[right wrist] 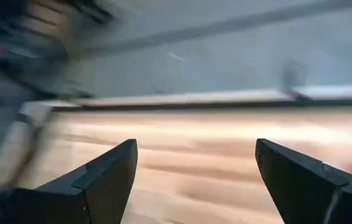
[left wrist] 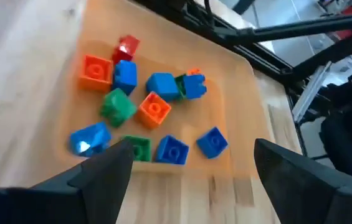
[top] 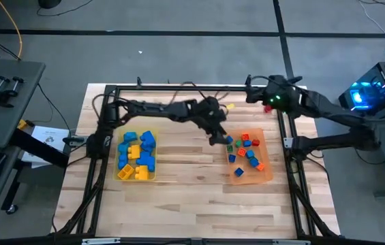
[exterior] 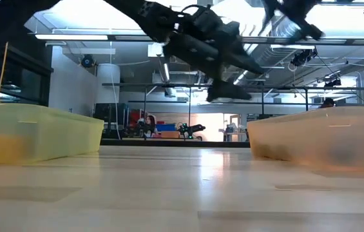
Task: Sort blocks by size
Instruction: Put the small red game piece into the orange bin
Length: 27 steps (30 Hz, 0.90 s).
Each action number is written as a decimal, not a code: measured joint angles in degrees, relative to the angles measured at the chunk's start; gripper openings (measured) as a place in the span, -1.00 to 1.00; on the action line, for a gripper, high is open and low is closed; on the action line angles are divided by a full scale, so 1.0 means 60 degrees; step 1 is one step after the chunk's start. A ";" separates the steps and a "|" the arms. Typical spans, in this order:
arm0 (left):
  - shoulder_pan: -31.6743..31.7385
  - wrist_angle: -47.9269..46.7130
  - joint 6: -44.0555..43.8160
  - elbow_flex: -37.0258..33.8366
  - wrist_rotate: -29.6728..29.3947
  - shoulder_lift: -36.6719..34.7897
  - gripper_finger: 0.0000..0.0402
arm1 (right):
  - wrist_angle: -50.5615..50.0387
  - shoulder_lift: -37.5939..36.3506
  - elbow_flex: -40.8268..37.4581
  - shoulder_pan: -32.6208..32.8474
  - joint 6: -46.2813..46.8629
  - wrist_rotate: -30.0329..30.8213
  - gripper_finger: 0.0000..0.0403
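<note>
My left hand [top: 221, 138]: fingers spread, empty, above the orange tray [top: 266, 170] of small blocks [left wrist: 156, 107]. My right hand [top: 252, 95]: spread, moving quickly near the counter's [top: 192, 204] far edge.

Bare wood runs between the yellow tray [top: 136, 175] near the table's [top: 192, 204] left edge and the orange tray [top: 266, 170] near its right — the left arm [top: 172, 109] crosses above it, its gripper [top: 219, 138] just beside the orange tray's rim. The front strip lies open.
</note>
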 joint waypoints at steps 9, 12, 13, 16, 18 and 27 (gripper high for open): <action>0.0897 0.2993 -0.0704 -0.2732 -0.0436 -0.3641 0.59 | -0.3457 0.2822 -0.0004 -0.3972 -0.2021 -0.1834 0.59; 0.1015 0.3275 -0.0942 -0.3686 -0.1165 -0.4792 0.59 | -0.3240 0.4200 -0.0004 -0.4811 -0.3213 -0.2017 0.59; 0.1033 0.3279 -0.0980 -0.3945 -0.1339 -0.5123 0.59 | -0.3182 0.4628 -0.0004 -0.5068 -0.3643 -0.2163 0.59; 0.1034 0.3262 -0.1240 -0.4720 -0.1707 -0.6066 0.59 | -0.3165 0.5680 -0.0004 -0.5639 -0.4875 -0.2481 0.59; 0.1005 0.3212 -0.1355 -0.5196 -0.1810 -0.6549 0.59 | -0.3187 0.6118 -0.0007 -0.5901 -0.5422 -0.2484 0.59; 0.0700 0.3424 -0.2398 -0.6637 -0.2472 -0.7545 0.59 | -0.2658 0.6531 0.0004 -0.6336 -0.6252 -0.3122 0.59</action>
